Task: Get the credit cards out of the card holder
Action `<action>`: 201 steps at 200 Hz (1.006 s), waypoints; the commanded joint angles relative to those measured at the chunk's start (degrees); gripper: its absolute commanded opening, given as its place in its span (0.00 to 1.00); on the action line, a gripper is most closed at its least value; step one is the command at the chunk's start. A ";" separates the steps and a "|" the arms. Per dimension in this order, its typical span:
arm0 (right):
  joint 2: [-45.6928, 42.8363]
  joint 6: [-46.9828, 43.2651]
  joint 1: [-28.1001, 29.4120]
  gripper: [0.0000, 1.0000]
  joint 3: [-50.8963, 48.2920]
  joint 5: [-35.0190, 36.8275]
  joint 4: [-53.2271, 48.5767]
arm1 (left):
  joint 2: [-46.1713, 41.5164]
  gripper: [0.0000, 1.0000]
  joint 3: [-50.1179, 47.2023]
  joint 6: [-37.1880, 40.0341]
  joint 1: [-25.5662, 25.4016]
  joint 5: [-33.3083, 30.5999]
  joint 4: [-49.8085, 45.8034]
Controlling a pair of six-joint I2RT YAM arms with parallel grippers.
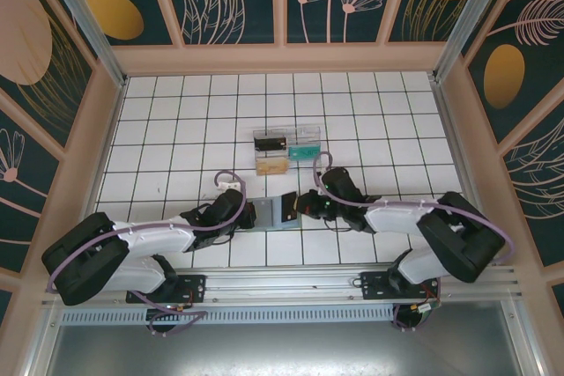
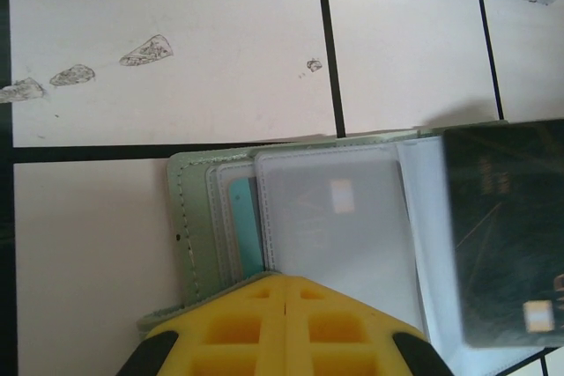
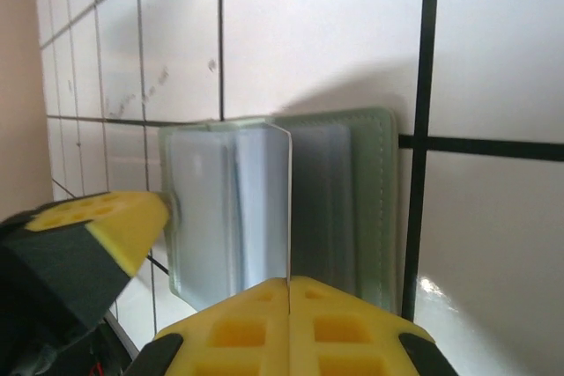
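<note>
Two grippers touched the open card holder (image 2: 189, 235): left gripper (image 2: 286, 292) closed, resting on its sleeves (image 2: 335, 235); right gripper (image 3: 289, 292) pinched a thin upright sheet (image 3: 263, 209) (card or sleeve, unclear).

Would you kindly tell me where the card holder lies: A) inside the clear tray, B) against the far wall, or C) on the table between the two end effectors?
C: the card holder lies open on the table between the left end effector and the right end effector.

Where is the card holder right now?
In the top view, the card holder lies open at front centre, directly between the left gripper and the right gripper.
</note>
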 commanded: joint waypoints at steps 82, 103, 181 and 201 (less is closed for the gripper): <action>-13.75 -32.62 1.59 0.00 15.42 18.87 -23.83 | -17.38 0.68 -2.38 1.42 0.07 -5.86 -6.50; -12.11 -44.33 3.71 0.00 18.53 21.36 -22.24 | -25.40 0.98 -4.74 0.26 0.07 -8.83 -8.93; -0.59 -87.08 8.33 0.00 31.98 26.87 -24.99 | -57.99 0.99 -13.49 -4.34 0.07 -16.47 -21.13; 2.48 -95.30 9.05 0.00 34.39 29.17 -25.70 | -62.72 0.99 -14.67 -4.96 0.07 -17.07 -23.46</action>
